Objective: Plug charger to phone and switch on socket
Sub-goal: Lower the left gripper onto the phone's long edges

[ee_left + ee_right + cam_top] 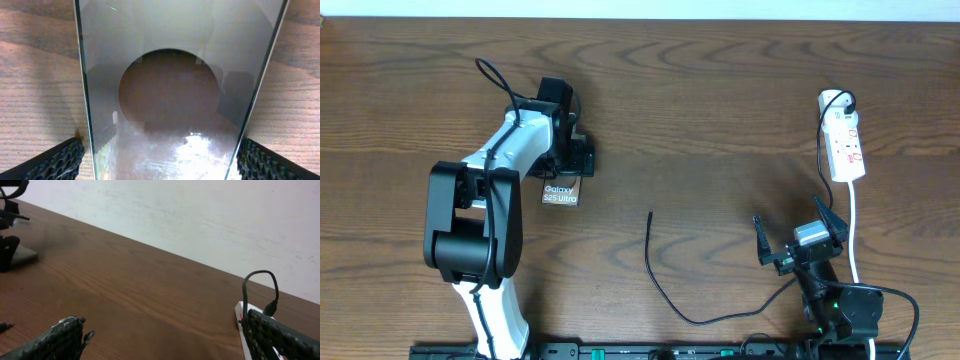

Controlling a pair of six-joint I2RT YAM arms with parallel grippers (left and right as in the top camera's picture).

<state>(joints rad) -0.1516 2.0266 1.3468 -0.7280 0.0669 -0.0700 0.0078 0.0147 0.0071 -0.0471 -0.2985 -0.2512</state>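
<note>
Dark wood-grain table (720, 110), pale wall (200, 220) behind it in the right wrist view. Phone (560, 193) lies flat, screen up, left of centre. "Galaxy S25 Ultra" text is readable at its front end; the far end is hidden under the left arm (505, 160). Left jaws are spread wide and straddle the phone: left wrist view shows a textured finger (55, 162) outside each long edge, with a sliver of table visible on the left side, so released, not clamping. Charger (655, 275) is loose on the table between phone and right arm (840, 310), a thin black cable curving from its free tip toward the front edge. The tip is apart from the phone, not plugged in. Socket (845, 140) sits far right, black plug (842, 100) in its far end, white cord (853, 230) trailing frontward past the right arm. Right jaws are wide apart and hold nothing, short of the socket. Switch position is too small to tell.
</note>
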